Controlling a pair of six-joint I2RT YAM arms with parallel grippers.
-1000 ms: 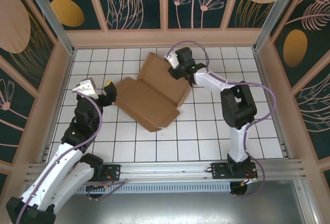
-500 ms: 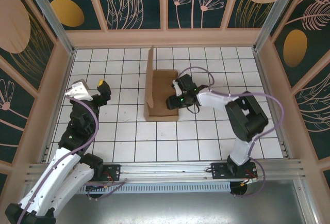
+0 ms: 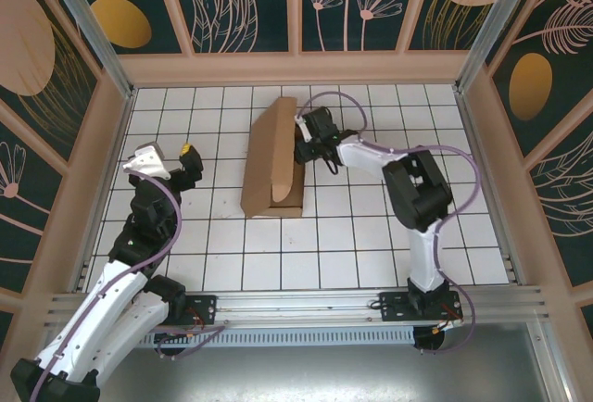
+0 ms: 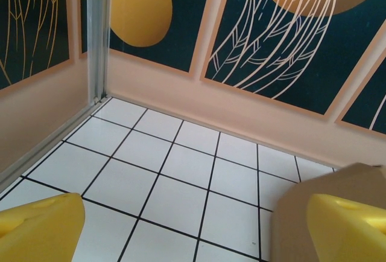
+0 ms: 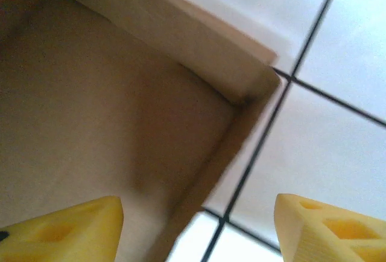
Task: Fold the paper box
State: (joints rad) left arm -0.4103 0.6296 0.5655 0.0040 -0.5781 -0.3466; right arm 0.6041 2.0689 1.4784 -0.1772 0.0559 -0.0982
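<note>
- Two grippers are seen over the white tiled table, one on either side of the paper box.
- The paper box is found just above the centre of the overhead frame, partly folded. A narrow base lies flat on the tiles, and a large brown panel is raised at a slant along its left side.
- The right gripper is placed at the box's right side, toward the upper end, just beside the raised panel.
- In the right wrist view, the right gripper is shown with its yellow fingertips set apart at the bottom corners of the frame.
- The box interior fills the upper left of that view. One low side wall runs down between the fingertips, and nothing is seen clamped.
- The left gripper is held at the left centre of the overhead frame, well apart from the box.
- In the left wrist view, the left gripper is shown spread wide, with bare tiles between its fingertips.
- A corner of the box is visible at the lower right of that view, behind the right-hand fingertip.
</note>
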